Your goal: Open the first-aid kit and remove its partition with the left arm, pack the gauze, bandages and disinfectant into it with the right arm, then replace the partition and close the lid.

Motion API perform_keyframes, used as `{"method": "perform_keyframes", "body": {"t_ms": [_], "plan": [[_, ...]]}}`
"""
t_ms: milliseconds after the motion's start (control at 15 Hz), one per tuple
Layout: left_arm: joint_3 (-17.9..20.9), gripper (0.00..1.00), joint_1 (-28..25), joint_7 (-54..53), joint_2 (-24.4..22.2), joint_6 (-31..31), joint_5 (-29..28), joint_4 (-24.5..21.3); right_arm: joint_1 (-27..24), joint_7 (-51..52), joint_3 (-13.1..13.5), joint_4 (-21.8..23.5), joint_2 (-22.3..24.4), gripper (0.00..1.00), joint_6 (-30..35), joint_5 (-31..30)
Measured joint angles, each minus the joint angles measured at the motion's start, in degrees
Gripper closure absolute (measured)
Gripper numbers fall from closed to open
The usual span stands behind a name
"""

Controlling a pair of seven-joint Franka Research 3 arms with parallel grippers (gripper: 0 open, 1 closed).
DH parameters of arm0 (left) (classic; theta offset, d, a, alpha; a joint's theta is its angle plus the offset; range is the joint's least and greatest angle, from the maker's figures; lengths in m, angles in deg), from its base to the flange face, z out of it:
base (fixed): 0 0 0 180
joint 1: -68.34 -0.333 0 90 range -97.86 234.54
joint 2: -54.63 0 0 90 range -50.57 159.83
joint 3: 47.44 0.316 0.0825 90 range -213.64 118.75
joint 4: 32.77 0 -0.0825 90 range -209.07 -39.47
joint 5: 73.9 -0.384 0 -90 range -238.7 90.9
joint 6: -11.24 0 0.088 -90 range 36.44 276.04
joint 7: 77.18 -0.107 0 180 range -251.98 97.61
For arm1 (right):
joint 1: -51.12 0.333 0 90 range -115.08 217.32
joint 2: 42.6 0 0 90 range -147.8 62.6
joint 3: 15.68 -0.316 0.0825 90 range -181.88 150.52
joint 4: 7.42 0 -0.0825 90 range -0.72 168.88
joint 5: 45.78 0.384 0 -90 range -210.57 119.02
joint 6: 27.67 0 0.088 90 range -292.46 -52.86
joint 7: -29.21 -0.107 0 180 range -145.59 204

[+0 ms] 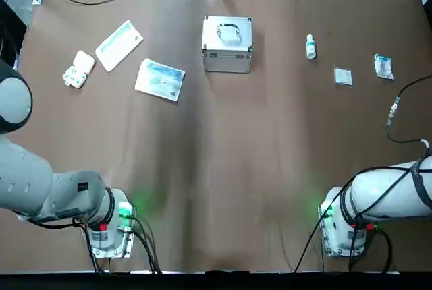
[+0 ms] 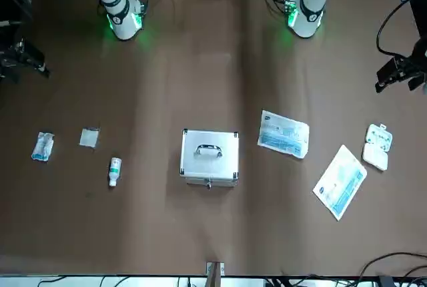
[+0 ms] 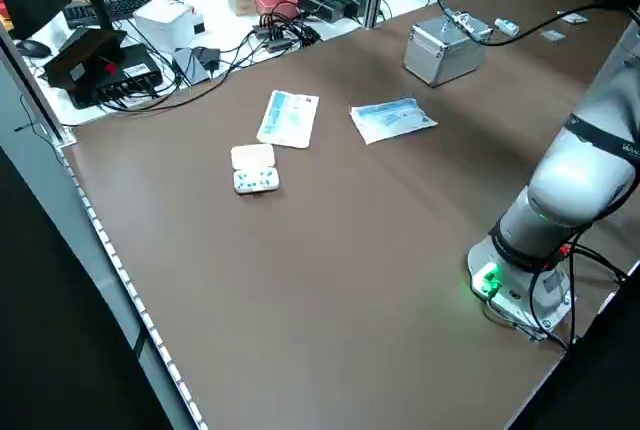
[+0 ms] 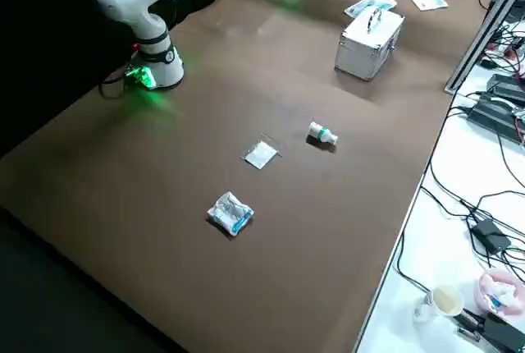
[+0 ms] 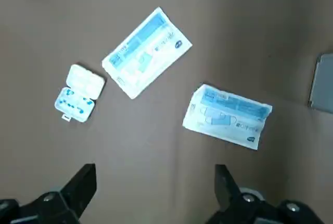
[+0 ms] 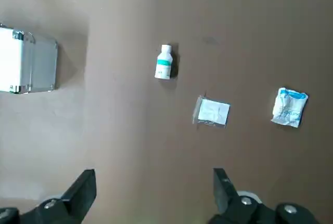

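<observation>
Metal case (image 1: 227, 44) is sitting shut, well ahead of both claws; nothing is done yet. I am holding the left claw (image 5: 156, 193) and right claw (image 6: 155, 193) wide open, empty. Disinfectant bottle (image 6: 164, 62), gauze (image 6: 212, 112) and bandage (image 6: 289, 107) are waiting beyond the right claw.

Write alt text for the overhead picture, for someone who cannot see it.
A closed silver first-aid kit sits mid-table on a brown table. White packets and a pill box lie on one side, the disinfectant and two small packets on the other; both arm bases stand at the near edge.
</observation>
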Motion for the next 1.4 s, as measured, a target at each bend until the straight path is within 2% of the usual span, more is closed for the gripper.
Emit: {"method": "perform_keyframes", "body": {"t_ms": [200,333,467,667,800,1000,1067,1400], "plan": [[-2.3,0.0,1.6,2.2,3.4,-0.4,1.1,-0.7,1.7,-0.9,-0.4,0.3,-0.7,0.01,0.0,0.1],[-4.6,0.0,3.2,8.4,6.5,0.2,2.2,-0.8,3.5,-3.9,-0.5,0.8,-2.3,0.01,-1.1,0.8],[-6.4,0.0,5.5,17.3,8.8,2.6,2.9,-0.7,6.0,-11.1,-0.6,1.1,-5.1,0.01,-4.7,2.0],[-7.1,0.0,10.0,29.9,10.3,5.0,3.4,-0.6,10.5,-24.0,-0.7,0.9,-11.0,0.01,-9.8,2.3],[-7.2,0.0,12.2,37.1,10.7,6.9,4.9,-0.6,12.1,-31.8,-0.8,-1.2,-15.6,0.01,-12.6,2.6],[-7.2,0.0,14.5,46.4,11.2,9.4,5.9,-0.5,12.8,-40.3,-0.8,-6.7,-22.2,0.01,-12.9,3.1],[-7.2,0.0,16.6,53.8,11.9,11.3,6.0,-0.5,12.8,-44.8,-0.6,-9.5,-26.3,0.01,-13.6,5.3],[-7.2,0.0,22.4,71.0,14.9,12.8,6.0,2.1,12.4,-49.9,0.1,-13.9,-37.6,0.01,-22.3,16.3]]}}
